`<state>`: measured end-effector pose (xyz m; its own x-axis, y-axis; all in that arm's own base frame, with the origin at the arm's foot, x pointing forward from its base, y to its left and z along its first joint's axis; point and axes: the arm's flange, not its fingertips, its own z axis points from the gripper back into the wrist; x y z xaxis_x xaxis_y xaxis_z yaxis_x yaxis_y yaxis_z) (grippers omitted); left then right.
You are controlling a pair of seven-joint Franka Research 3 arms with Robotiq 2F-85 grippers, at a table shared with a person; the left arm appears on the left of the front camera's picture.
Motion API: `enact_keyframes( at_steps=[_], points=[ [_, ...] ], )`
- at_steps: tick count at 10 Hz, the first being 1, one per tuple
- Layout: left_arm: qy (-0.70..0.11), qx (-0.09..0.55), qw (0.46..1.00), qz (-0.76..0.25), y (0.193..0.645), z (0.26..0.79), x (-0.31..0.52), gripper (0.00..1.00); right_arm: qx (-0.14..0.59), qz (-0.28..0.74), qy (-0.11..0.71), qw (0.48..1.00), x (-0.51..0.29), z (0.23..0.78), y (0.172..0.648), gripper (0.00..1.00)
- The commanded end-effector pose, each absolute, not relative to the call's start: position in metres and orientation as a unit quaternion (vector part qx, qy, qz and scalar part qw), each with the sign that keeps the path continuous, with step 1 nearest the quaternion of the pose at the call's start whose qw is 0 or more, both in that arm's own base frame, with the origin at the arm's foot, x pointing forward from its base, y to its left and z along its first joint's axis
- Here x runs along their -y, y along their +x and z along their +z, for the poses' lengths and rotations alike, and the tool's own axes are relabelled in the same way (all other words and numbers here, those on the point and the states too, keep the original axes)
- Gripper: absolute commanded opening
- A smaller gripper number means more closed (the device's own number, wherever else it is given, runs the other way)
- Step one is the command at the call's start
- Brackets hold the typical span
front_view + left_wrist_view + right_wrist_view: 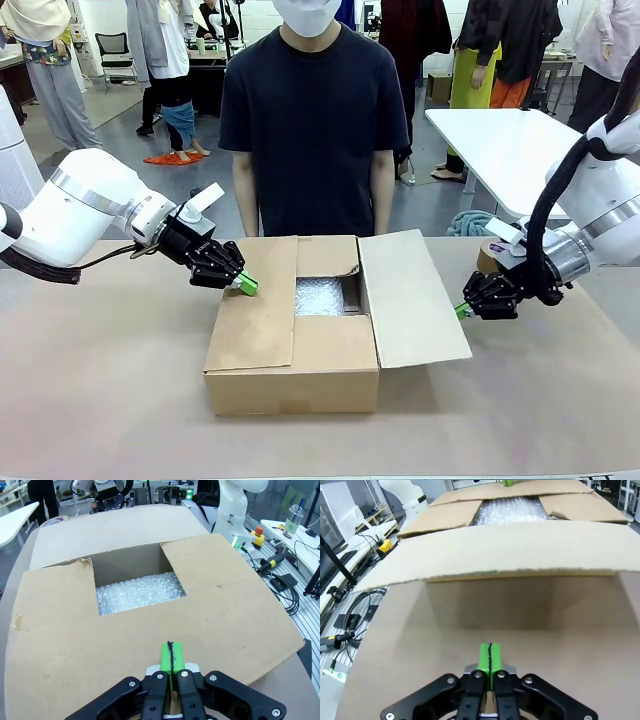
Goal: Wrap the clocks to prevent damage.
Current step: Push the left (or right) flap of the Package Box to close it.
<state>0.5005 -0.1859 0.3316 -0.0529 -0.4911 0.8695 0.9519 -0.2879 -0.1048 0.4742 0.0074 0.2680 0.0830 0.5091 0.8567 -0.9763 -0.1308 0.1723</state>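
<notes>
Sitting at the middle of the desk [100,400], the cardboard box [290,372] stands partly open; bubble wrap [318,297] lies inside it. The left end effector [246,285] is closed and empty over the left flap [258,320]. The right end effector [463,311] is closed and empty just beside the right flap [410,300]'s outer edge.

Inside the box [290,350]: mostly hidden by the flaps [262,300]. A patch of bubble wrap [320,297] shows, and what lies under it cannot be told.
Behind the right arm [590,225]: a brown roll [489,257] near the right edge of the counter [100,400], half hidden and too small to tell what it is.
The person [312,120]: head cut off by the top edge, legs hidden behind the box.
The left arm [70,215]: cut off by the left edge.
</notes>
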Motion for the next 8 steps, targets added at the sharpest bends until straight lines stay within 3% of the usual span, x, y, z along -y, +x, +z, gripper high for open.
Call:
enact_keyframes(
  at_steps=[1,3,8],
  points=[
    [-0.436,0.263,0.534,-0.675,0.502,0.327,0.187,0.0,0.293,0.596,0.464,0.586,-0.025,0.269,0.481,0.01],
    [-0.436,0.263,0.534,-0.675,0.502,0.327,0.187,0.0,0.315,0.562,0.508,0.571,-0.039,0.272,0.483,0.01],
    [-0.436,0.263,0.534,-0.675,0.502,0.327,0.187,0.0,0.366,0.571,0.51,0.529,-0.073,0.319,0.469,0.01]
  ],
)
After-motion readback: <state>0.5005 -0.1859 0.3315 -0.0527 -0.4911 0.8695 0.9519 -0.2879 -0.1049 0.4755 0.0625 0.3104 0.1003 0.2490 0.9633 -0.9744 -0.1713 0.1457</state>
